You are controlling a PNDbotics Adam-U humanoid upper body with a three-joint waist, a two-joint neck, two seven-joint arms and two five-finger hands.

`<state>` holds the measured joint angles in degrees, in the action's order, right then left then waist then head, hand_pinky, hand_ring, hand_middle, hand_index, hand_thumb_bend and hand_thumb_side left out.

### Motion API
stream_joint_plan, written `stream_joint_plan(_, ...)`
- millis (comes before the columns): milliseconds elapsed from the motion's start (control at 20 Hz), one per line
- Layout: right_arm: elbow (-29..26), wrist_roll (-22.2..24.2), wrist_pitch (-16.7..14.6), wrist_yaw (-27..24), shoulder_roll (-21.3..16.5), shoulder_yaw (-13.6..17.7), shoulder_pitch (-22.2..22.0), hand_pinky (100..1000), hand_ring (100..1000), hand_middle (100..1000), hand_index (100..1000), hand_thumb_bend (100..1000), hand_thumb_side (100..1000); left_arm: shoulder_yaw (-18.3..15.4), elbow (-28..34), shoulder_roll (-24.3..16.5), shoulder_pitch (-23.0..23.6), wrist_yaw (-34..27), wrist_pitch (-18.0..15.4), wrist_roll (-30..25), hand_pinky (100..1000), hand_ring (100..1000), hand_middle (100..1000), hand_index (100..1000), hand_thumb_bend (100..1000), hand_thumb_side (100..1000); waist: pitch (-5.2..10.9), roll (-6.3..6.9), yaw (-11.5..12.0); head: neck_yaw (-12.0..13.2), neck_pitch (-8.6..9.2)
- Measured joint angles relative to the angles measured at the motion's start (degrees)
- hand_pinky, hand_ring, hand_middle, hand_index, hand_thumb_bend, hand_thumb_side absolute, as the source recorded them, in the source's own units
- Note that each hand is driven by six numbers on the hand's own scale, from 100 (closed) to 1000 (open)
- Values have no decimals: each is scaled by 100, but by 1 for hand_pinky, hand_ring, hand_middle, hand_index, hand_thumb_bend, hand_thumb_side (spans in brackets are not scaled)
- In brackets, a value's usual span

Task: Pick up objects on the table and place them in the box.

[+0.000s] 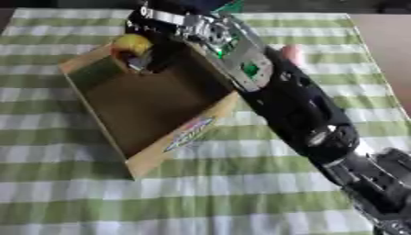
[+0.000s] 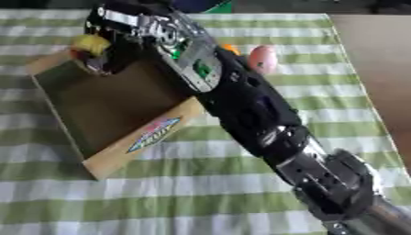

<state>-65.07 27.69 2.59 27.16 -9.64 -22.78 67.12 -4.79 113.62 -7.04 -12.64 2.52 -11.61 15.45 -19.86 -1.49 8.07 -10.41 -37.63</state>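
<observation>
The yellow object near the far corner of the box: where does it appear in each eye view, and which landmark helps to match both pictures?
Left eye view: the yellow object is at upper left, over the box's far corner, at the right robot hand.
Right eye view: it sits further left, near the left edge, at the same corner.
Shared landmark: the coloured label on the box's near wall.

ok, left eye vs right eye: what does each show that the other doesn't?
Only the left eye: nothing I can make out that the right lacks; the arm hides most of the pink thing there. Only the right eye: the pink thing almost whole, and a small orange bit beside it at the arm's edge. Both: the right hand over the box's far corner, curled on a yellow thing, on the green checked cloth. No left hand in either.
</observation>
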Motion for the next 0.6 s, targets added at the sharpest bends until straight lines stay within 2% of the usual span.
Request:
stream_joint_plan(300,572,-212,-240,458,231,-53,-32,617,541,313,572,100,250,0,0,0,0,0,3,21,565,693,677,781,100,985,-17,0,-10,18,41)
stream_joint_plan(350,619,-228,-284,538,249,-51,-40,625,576,366,610,100,252,0,0,0,0,0,3,22,565,693,676,780,100,985,-18,0,-11,18,42)
stream_joint_plan(450,729,-217,-372,700,280,-59,-61,634,597,402,643,100,261,0,0,0,0,0,4,22,565,693,676,780,100,985,-21,1,-21,20,42)
stream_joint_plan(500,790,-183,-426,771,291,-72,-61,645,627,457,698,100,275,0,0,0,0,0,4,22,565,693,676,779,100,985,-24,2,-25,21,42)
stream_joint_plan(600,892,-76,-536,928,300,-95,-61,662,678,531,774,100,356,0,0,0,0,0,6,22,565,693,676,779,100,985,-26,4,-27,22,42)
